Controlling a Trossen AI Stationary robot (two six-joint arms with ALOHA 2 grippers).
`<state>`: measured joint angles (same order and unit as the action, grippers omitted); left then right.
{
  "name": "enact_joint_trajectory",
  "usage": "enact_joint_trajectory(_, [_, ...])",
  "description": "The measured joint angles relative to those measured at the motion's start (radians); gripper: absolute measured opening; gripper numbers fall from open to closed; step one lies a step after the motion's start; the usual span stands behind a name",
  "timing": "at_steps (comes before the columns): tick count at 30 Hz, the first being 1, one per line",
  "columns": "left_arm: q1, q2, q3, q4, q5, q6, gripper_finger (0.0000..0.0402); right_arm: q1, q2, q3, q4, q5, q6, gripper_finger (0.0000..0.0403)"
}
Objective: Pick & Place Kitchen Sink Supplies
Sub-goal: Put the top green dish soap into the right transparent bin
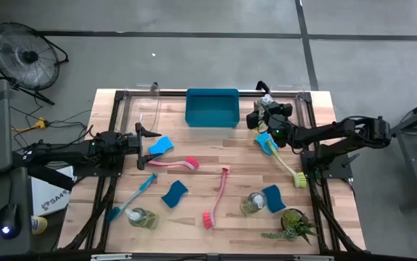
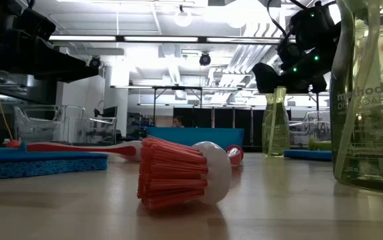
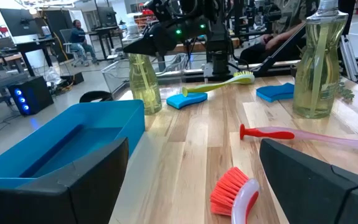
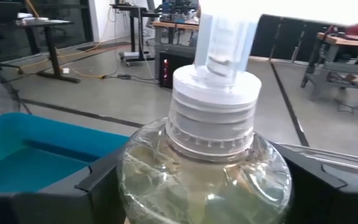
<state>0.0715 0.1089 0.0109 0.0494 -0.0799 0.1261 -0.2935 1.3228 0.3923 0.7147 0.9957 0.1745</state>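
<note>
My right gripper (image 1: 265, 119) is near the table's far edge, just right of the blue tray (image 1: 212, 107). It is open, and its fingers flank a clear bottle of yellow-green liquid (image 4: 203, 174) that stands upright on the table (image 2: 276, 123). My left gripper (image 1: 144, 138) is open and empty, beside a blue sponge (image 1: 161, 145) and a pink-red brush (image 1: 173, 163). Spread over the table lie another pink-red brush (image 1: 217, 197), a blue brush (image 1: 132, 197), a yellow-green brush (image 1: 284, 161), more sponges (image 1: 174, 193) and two other bottles (image 1: 253, 203). My right gripper comes at the bottle from the side, with one finger (image 4: 98, 180) on each side of its shoulder (image 4: 166, 155), below the white pump cap. I cannot tell whether the fingers touch the wall. The bottle's base rests on the table.
A small spiky green plant (image 1: 295, 225) stands at the near right corner. A metal frame (image 1: 117, 109) runs along the table's sides. Bare wood shows between the tray and the brushes at mid-table. A person sits far off in the room (image 3: 78, 34).
</note>
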Motion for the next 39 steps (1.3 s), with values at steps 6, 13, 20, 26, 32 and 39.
enact_joint_trajectory(6, [0.000,0.000,0.000,0.000,0.000,0.000,0.0356,0.001,0.000,0.000,0.000,0.006,0.009,0.0290])
enact_joint_trajectory(13, [0.000,0.000,0.000,0.000,0.000,0.000,0.0356,0.012,0.000,0.000,0.002,0.004,0.010,0.0284])
enact_joint_trajectory(20, [0.000,0.000,0.000,0.000,0.000,0.000,0.0356,0.041,0.000,0.000,0.008,-0.002,0.010,0.0283])
enact_joint_trajectory(26, [0.000,0.000,0.000,0.000,0.000,0.000,0.0356,0.058,-0.002,-0.003,0.048,0.007,-0.005,0.0282])
enact_joint_trajectory(32, [0.000,0.000,0.000,0.000,0.000,0.000,0.0356,0.072,-0.021,0.043,0.049,0.028,-0.136,0.0282])
enact_joint_trajectory(39, [0.000,0.000,0.000,0.000,-0.001,0.000,0.0356,0.072,-0.022,0.173,0.042,0.021,-0.316,0.0281])
